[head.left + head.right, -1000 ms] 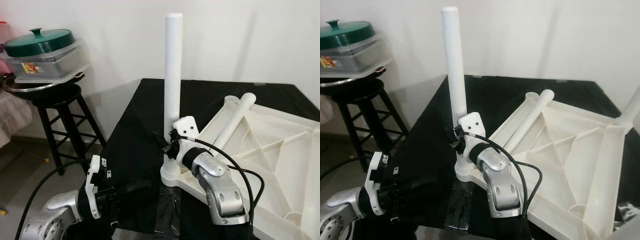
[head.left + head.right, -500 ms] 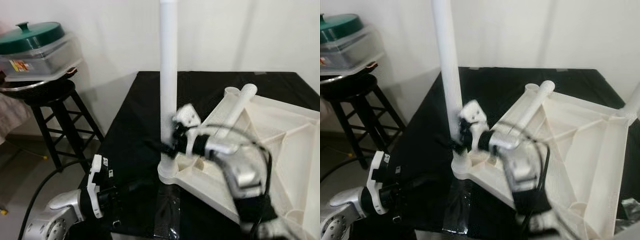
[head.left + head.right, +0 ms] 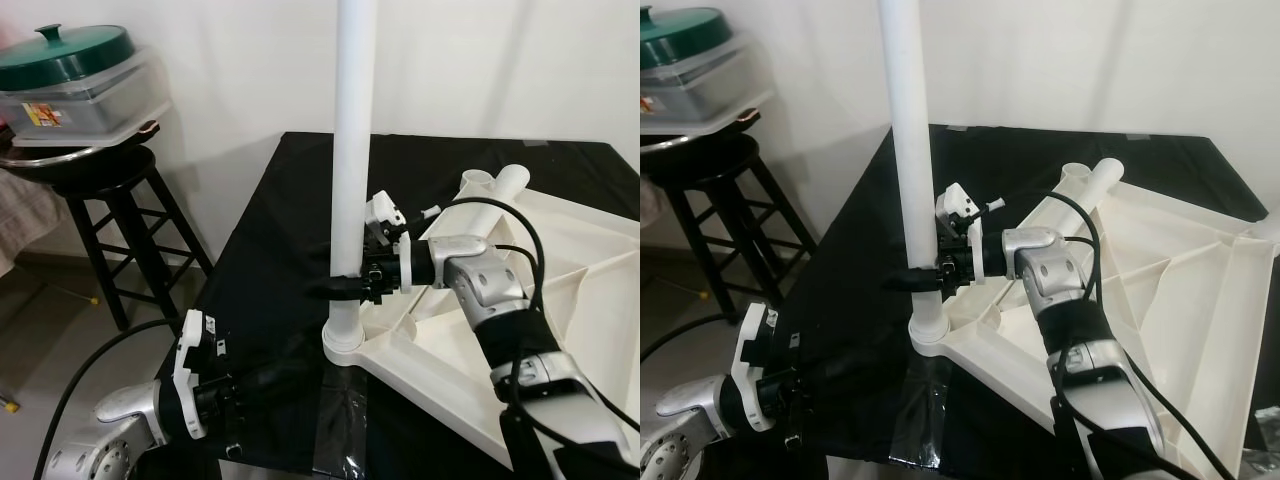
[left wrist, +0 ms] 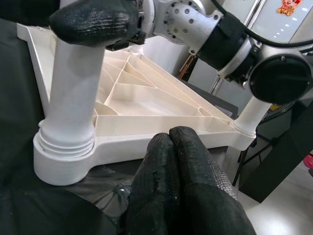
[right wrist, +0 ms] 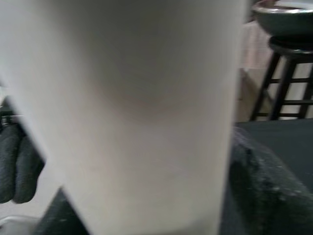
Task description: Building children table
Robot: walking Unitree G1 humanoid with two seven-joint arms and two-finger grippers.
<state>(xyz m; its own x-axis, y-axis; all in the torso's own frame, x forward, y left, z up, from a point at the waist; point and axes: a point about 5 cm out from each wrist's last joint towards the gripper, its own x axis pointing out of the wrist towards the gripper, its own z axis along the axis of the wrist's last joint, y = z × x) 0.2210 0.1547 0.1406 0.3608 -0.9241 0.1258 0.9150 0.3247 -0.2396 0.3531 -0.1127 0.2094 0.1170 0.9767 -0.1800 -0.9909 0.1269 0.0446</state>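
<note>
To my left I see a tall black wooden stool (image 3: 112,215) on the floor, near the counter with the black cloth (image 3: 270,250). A round black pan with a silver rim sits on the stool. On the pan rests a clear plastic box (image 3: 95,108), and a dark green round lid (image 3: 68,58) tops it.

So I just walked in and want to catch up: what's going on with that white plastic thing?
The robot is assembling a small table. The white tabletop lies upside down on a black-covered surface. The right gripper is clamped around an upright white leg standing in the tabletop's corner socket. The left gripper, fingers together, hangs low near that corner. Another leg lies across the tabletop.
</note>
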